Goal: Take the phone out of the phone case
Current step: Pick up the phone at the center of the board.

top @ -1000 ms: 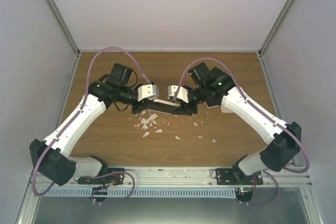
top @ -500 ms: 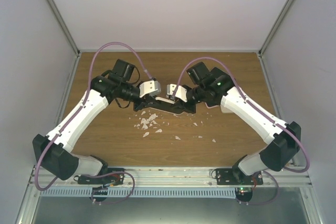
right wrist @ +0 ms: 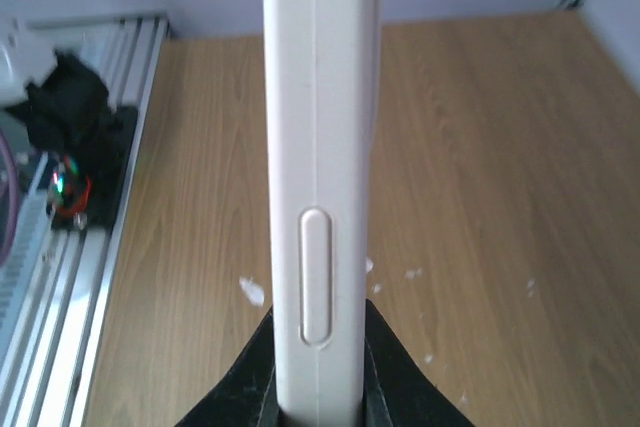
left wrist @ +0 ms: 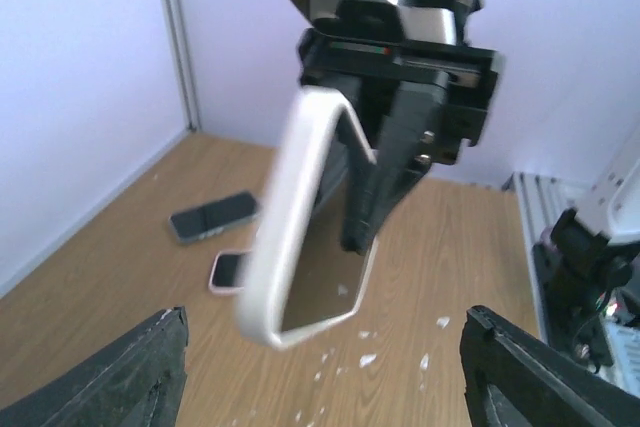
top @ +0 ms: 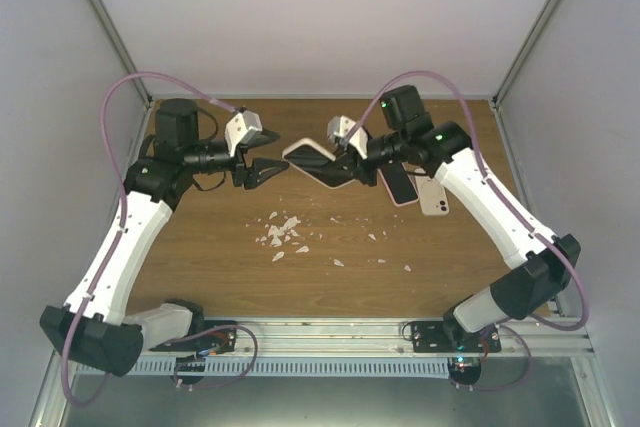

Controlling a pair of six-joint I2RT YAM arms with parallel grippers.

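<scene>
My right gripper (top: 342, 163) is shut on a white phone case (top: 306, 155) and holds it in the air above the middle of the table. In the right wrist view the case (right wrist: 320, 147) stands edge-on between the black fingers (right wrist: 250, 367), its side button facing the camera. From the left wrist the case (left wrist: 290, 217) hangs tilted, and its flat face looks brown like the wood. I cannot tell whether the phone is inside it. My left gripper (top: 264, 171) is open and empty, a short way left of the case.
A dark phone (top: 400, 185) and a pale pink-edged phone (top: 435, 197) lie on the wooden table (top: 200, 247) under the right arm. White crumbs (top: 282, 232) are scattered at the table's middle. Pale walls close in the left, right and back.
The left gripper let go, opened and drew back to the left. The right gripper shut on the case and lifted it up and back, uncovering two phones on the table.
</scene>
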